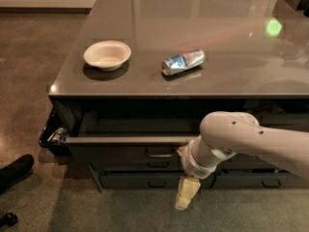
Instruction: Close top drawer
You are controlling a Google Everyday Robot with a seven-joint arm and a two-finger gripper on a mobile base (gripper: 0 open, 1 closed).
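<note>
The top drawer [130, 140] is pulled out from under the grey counter, its dark grey front facing me and its small bracket handle [159, 154] just left of my arm. The drawer's grey inside shows as a shallow dark gap behind the front. My gripper [186, 194] hangs below the white arm, in front of the lower drawer fronts and a little below and right of the handle. It points down toward the floor and holds nothing that I can see.
A white bowl [107, 55] and a crushed blue and silver can [183, 62] lie on the counter top [231, 71]. Matching lower drawer fronts [145, 180] sit under the open one. A black bin [50, 134] stands at the counter's left end. A dark shoe [14, 170] is on the floor at left.
</note>
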